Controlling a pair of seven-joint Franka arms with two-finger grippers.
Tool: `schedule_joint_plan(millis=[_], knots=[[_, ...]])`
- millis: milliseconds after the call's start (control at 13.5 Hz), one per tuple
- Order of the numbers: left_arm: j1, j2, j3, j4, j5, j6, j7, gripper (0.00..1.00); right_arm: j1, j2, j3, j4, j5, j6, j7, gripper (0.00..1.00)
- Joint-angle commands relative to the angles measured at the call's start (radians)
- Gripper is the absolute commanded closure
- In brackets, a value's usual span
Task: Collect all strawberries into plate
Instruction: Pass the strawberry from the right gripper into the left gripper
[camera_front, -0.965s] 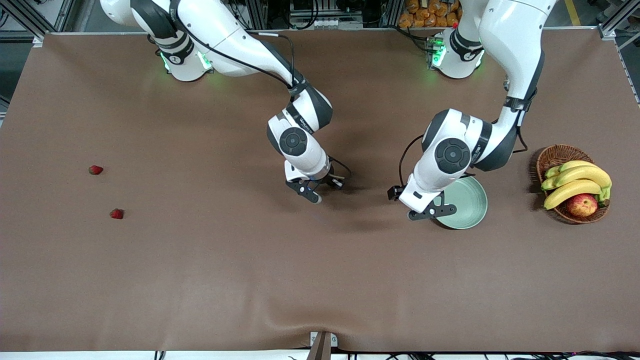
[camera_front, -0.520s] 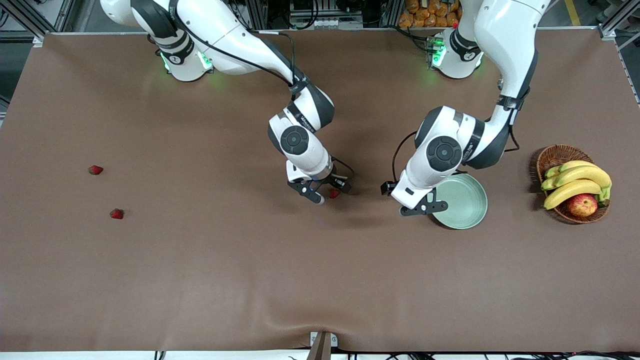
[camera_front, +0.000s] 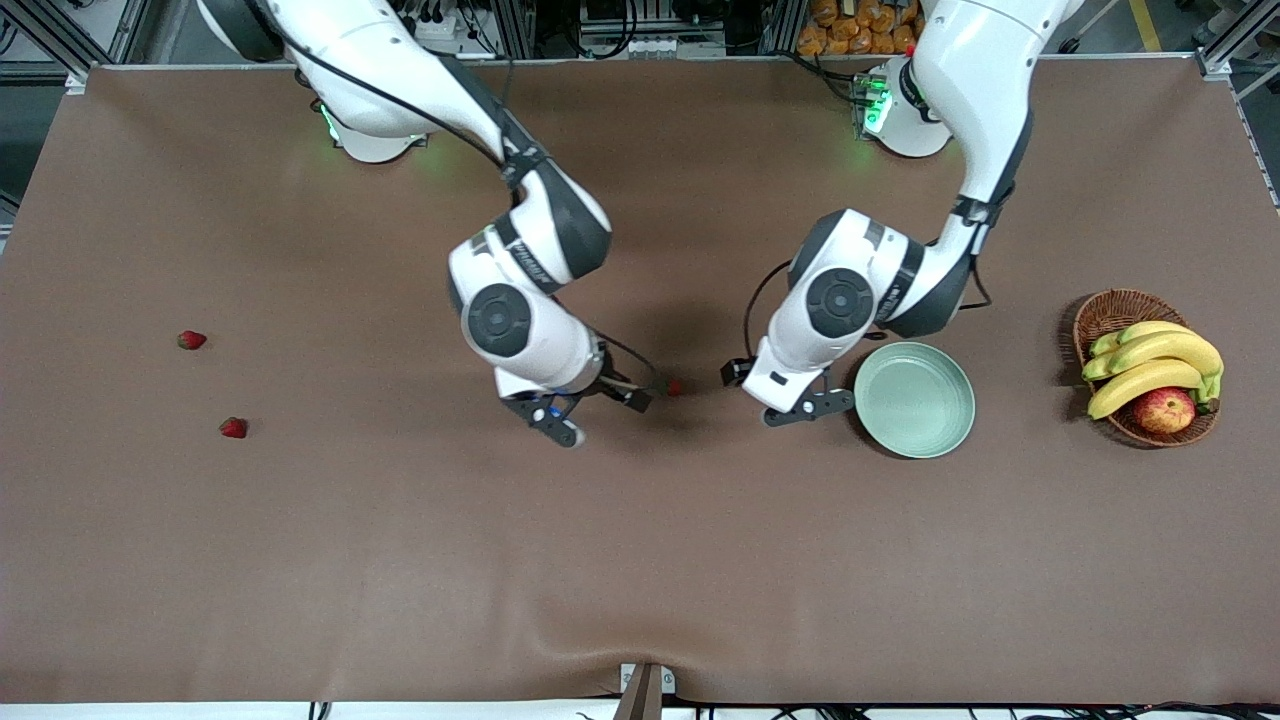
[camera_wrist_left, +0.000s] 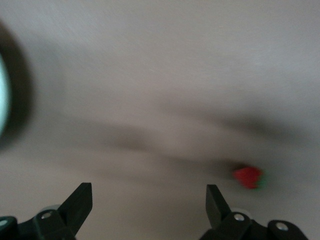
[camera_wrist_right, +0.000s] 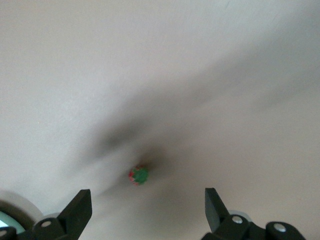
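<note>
My left gripper (camera_front: 795, 412), fingers wide, hangs beside the plate (camera_front: 915, 400); I'd centre it over the strawberry (camera_front: 675, 386) at its nine o'clock. Right gripper (camera_front: 590, 412) hovers wide, empty.

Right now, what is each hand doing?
Left hand: open, holding nothing, above the table between the middle strawberry and the plate.
Right hand: open, holding nothing, beside that strawberry.

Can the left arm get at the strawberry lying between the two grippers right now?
Probably yes. The strawberry lies loose on the table beside the open left gripper, with nothing between them. The open right gripper is close on its opposite flank and might crowd the approach.
</note>
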Motion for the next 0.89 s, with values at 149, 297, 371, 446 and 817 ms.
schedule_joint_plan(millis=[149,297,371,446,817], knots=[[-0.083,0.152,0.005,0.176,-0.021,-0.008,-0.401,0.00,-0.190,-0.085,0.011,-0.020,-0.020,-0.184,-0.317,0.00],[-0.106,0.190,0.006,0.210,-0.023,-0.002,-0.510,0.00,-0.246,-0.105,0.011,-0.023,-0.114,-0.256,-0.416,0.00],[-0.112,0.208,0.006,0.233,-0.026,0.000,-0.580,0.00,-0.275,-0.114,0.011,-0.025,-0.160,-0.291,-0.469,0.00],[-0.122,0.222,0.006,0.251,-0.026,0.000,-0.657,0.00,-0.310,-0.119,0.011,-0.031,-0.182,-0.314,-0.522,0.00],[-0.158,0.270,0.015,0.285,-0.020,0.034,-0.942,0.00,-0.459,-0.201,0.011,-0.163,-0.264,-0.307,-0.782,0.00]])
